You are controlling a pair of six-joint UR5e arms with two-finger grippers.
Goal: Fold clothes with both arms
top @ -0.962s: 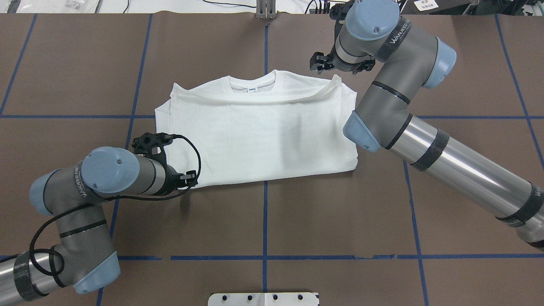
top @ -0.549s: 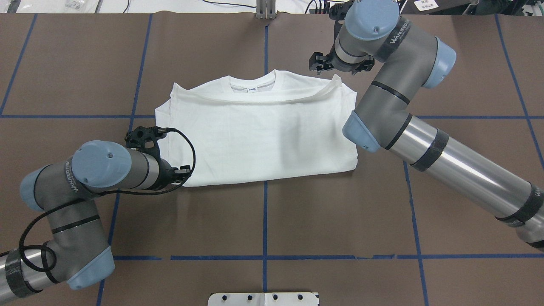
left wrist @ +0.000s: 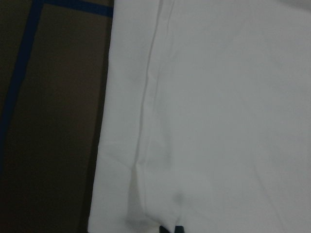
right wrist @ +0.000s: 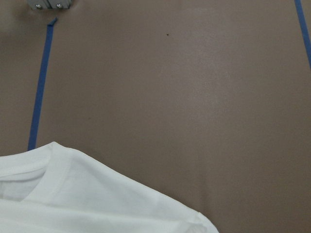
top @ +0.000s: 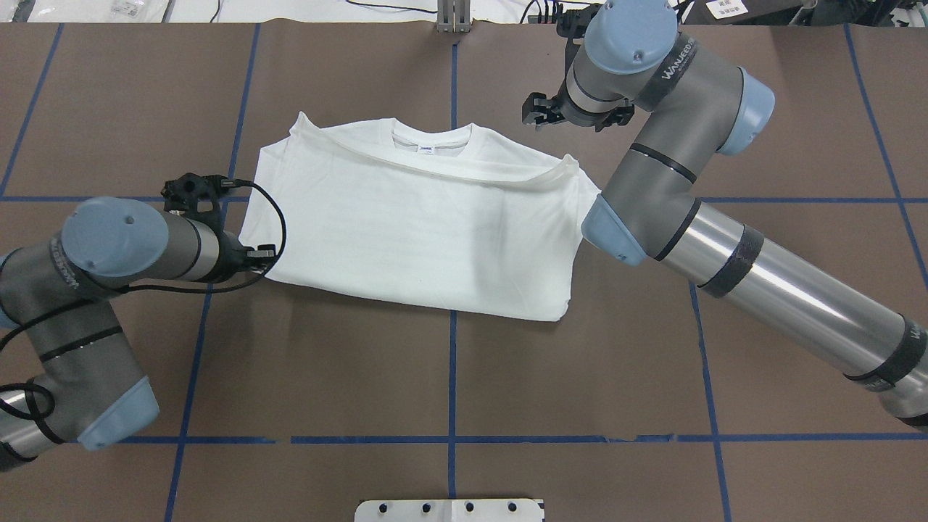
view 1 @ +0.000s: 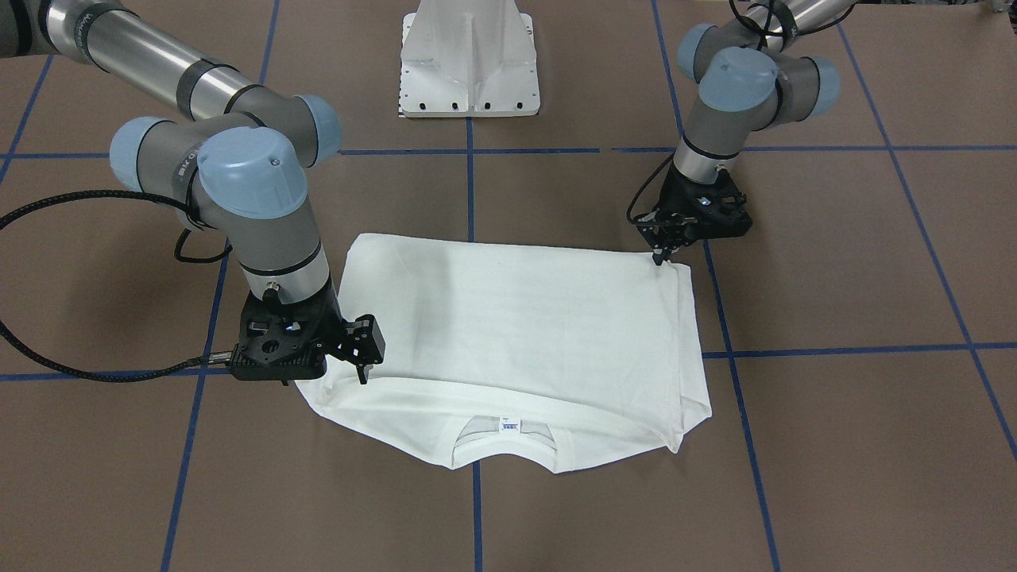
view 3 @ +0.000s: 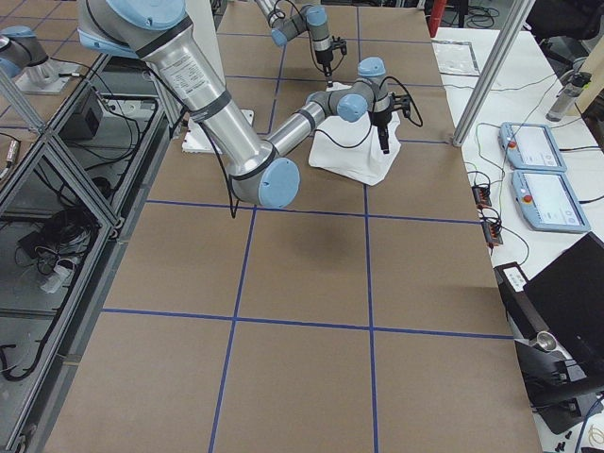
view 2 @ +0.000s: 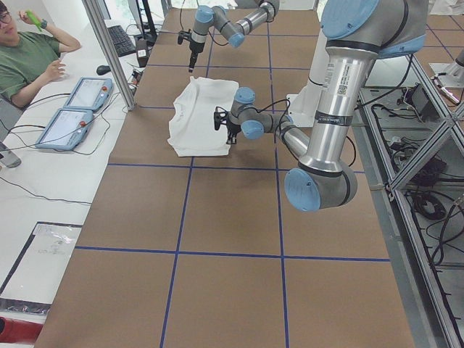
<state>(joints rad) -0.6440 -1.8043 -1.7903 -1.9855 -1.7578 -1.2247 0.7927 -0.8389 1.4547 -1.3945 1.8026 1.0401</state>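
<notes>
The white T-shirt (top: 413,217) lies folded and skewed on the brown table, collar (top: 431,145) and neck label (view 1: 509,426) at the far side. My left gripper (top: 262,259) is shut on its near left corner; it also shows in the front-facing view (view 1: 661,256). The left wrist view shows the fabric (left wrist: 218,97) and a seam close up. My right gripper (top: 573,119) hangs beyond the far right shoulder, apart from the cloth, open and empty (view 1: 361,373). The right wrist view shows the shoulder and collar (right wrist: 97,199), no fingertips. No text block shows.
The white pedestal base (view 1: 469,63) stands at the robot's side of the table. Blue tape lines (top: 452,377) grid the brown surface. An operator (view 2: 29,58) sits by two teach pendants (view 2: 80,98) beyond the far edge. A metal bracket (top: 453,18) stands there too.
My left gripper has moved left and away from the robot, dragging the shirt's near left corner. The whole shirt has slid left and turned. My right gripper has shifted slightly left.
</notes>
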